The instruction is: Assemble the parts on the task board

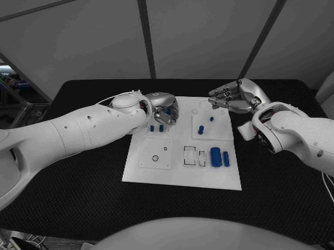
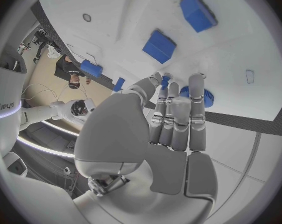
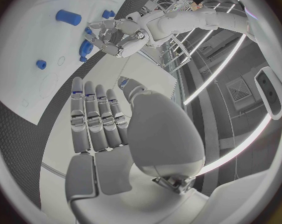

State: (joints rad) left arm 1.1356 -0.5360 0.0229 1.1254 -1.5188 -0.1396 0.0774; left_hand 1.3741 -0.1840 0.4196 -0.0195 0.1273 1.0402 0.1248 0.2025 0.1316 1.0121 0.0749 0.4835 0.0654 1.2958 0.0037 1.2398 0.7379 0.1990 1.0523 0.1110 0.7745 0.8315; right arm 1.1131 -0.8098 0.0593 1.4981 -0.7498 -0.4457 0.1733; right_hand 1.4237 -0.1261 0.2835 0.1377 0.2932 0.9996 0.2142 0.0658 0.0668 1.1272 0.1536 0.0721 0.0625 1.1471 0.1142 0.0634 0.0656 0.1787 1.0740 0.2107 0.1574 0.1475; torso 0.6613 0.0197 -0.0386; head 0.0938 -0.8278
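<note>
The white task board (image 1: 178, 172) lies mid-table. My left hand (image 1: 164, 110) points down at its far left part. In the left wrist view its thumb and fingertips (image 2: 178, 92) close around a small blue piece beside a blue toothed gear (image 2: 207, 97) that sits against the board. The right wrist view shows that gear (image 3: 85, 49) under the left hand (image 3: 113, 35). My right hand (image 1: 231, 96) hovers off the board's far right corner with straight fingers (image 3: 94, 119) and nothing in it. Two small blue blocks (image 1: 156, 128), a blue peg (image 1: 201, 130) and two blue cylinders (image 1: 220, 157) rest on the board.
A small blue stud (image 1: 210, 118) stands near the board's far right. Outlined empty slots (image 1: 190, 155) and a round hole (image 1: 155, 158) mark the near half. Black table (image 1: 77, 182) surrounds the board; grey wall panels stand behind.
</note>
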